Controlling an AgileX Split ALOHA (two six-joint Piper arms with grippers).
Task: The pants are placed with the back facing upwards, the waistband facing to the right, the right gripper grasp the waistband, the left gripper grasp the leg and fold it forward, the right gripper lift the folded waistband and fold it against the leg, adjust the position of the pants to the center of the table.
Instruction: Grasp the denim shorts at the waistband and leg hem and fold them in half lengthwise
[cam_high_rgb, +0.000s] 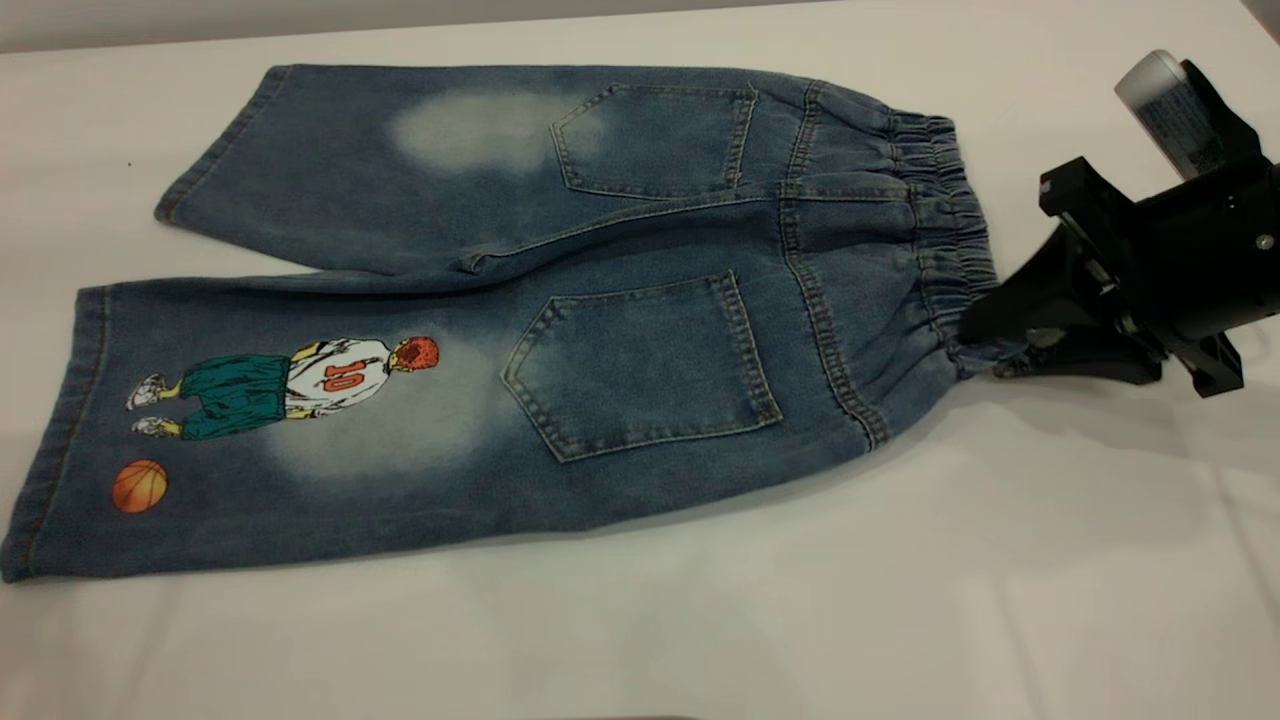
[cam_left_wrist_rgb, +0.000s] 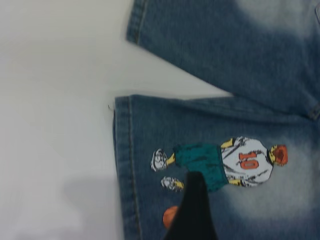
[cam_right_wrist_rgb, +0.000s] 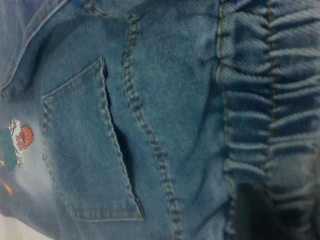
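Observation:
The pants (cam_high_rgb: 640, 330) lie flat on the table (cam_high_rgb: 1000, 560), back up, with the waistband (cam_high_rgb: 945, 230) at the right. The printed leg (cam_high_rgb: 300, 440) is the near one and reaches to the left edge. My right gripper (cam_high_rgb: 985, 335) is closing on the near corner of the waistband (cam_right_wrist_rgb: 270, 100), and the denim bunches toward it. My left gripper (cam_left_wrist_rgb: 247, 200) is out of the exterior view. It hovers open over the printed leg (cam_left_wrist_rgb: 145, 150), near the hem. Only one of its black fingers (cam_left_wrist_rgb: 192, 210) shows, beside the player's shorts.
The plain leg (cam_high_rgb: 400, 170) lies farther back, angled away from the printed one. Two back pockets (cam_high_rgb: 640, 365) face up. Bare white tabletop runs along the near side and to the right of the waistband.

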